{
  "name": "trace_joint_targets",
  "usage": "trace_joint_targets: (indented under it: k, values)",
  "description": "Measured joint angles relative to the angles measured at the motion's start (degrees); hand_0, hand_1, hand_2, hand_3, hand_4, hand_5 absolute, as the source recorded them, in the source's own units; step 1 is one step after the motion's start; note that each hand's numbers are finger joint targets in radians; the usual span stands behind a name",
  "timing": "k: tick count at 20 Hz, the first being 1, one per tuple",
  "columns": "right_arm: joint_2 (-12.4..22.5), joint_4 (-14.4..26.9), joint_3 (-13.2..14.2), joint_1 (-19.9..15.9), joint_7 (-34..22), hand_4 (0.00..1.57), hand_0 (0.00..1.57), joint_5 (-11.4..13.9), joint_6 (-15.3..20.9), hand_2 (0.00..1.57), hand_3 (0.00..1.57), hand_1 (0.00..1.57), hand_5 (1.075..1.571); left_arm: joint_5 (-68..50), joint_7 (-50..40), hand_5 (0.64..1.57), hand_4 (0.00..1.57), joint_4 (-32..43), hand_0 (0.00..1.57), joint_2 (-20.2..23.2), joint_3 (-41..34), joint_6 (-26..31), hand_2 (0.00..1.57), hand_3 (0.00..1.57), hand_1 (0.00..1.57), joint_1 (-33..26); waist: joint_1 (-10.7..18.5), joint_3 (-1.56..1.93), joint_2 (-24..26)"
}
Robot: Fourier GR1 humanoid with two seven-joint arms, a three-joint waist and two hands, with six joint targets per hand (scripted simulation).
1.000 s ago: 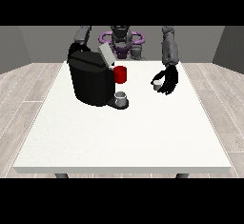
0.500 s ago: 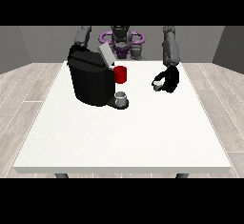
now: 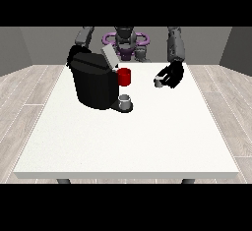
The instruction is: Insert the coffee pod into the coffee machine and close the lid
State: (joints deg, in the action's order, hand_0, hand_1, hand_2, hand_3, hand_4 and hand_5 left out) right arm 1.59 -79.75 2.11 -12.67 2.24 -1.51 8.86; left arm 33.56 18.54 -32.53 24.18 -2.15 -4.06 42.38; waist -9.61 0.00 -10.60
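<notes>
Front view
Table: a large white table (image 3: pixel 128 141) fills the middle of the view, with the robot (image 3: pixel 126 41) small behind its far edge.
Coffee machine: a black coffee machine (image 3: pixel 93 82) stands on the far part of the table, at the view's left of centre.
Lid: the grey lid (image 3: pixel 109 57) is raised, tilted up above the machine's top.
Red part: a red cylinder (image 3: pixel 125 76) shows at the machine's side that faces the view's right.
Cup: a small grey cup (image 3: pixel 126 100) sits on the machine's base, below the red cylinder.
Hand at the view's right: the black hand (image 3: pixel 172 75) hangs above the table, well apart from the machine, with its fingers curled round the coffee pod.
Coffee pod: the small grey coffee pod (image 3: pixel 158 82) is held at that hand's lower edge, on the side towards the machine, clear of the table top.
Hand at the view's left: the other hand (image 3: pixel 74 54) shows only as a dark shape behind the machine's far top corner; whether its fingers are open or curled cannot be told.
</notes>
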Motion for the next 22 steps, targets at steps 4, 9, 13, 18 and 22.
trace_joint_targets:
  k: [4, 9, 13, 18, 22]
  values:
    - [-0.04, 2.89, 0.38, -1.09, 0.75, 0.51, 0.00, 0.19, 0.10, 0.00, 0.00, 0.00, 1.571, 0.21, -1.70, 1.571, 0.54, -1.80, 1.26, -0.46, 0.43, 2.99, 1.33, 1.29, 1.26, 3.52, 0.68, 0.01, 1.04]
    - [0.42, 4.37, 0.32, -1.37, 1.51, 0.49, 0.00, 0.13, -0.96, 0.00, 0.00, 0.00, 1.571, 0.31, -2.22, 1.571, 0.57, -3.31, 1.25, 0.41, 0.37, 6.59, 1.33, 1.29, 1.25, 6.82, 0.28, 0.02, 2.16]
    - [0.36, 4.82, 0.56, -1.83, 2.62, 0.48, 0.00, -0.67, -1.90, 0.00, 0.00, 0.00, 1.571, 0.13, -3.19, 1.571, 0.56, -3.72, 1.25, 1.27, -0.47, 8.97, 1.33, 1.29, 1.25, 9.19, -0.51, 0.01, 1.96]
    - [0.06, 4.85, 0.42, -2.02, 3.71, 0.50, 0.00, -0.71, -2.04, 0.00, 0.00, 0.00, 1.571, 0.16, -4.56, 1.571, 0.52, -4.45, 1.07, 1.68, -1.37, 10.20, 1.22, 1.23, 1.07, 11.80, -1.40, 0.01, 1.92]
    - [0.67, 4.54, 0.30, -3.35, 2.65, 0.51, 0.00, -0.90, -2.78, 0.00, 0.00, 0.00, 1.571, -0.16, -7.70, 1.571, 0.51, -4.52, 1.21, 2.37, -2.72, 11.14, 1.25, 1.20, 1.21, 15.82, -3.12, 0.01, 1.73]
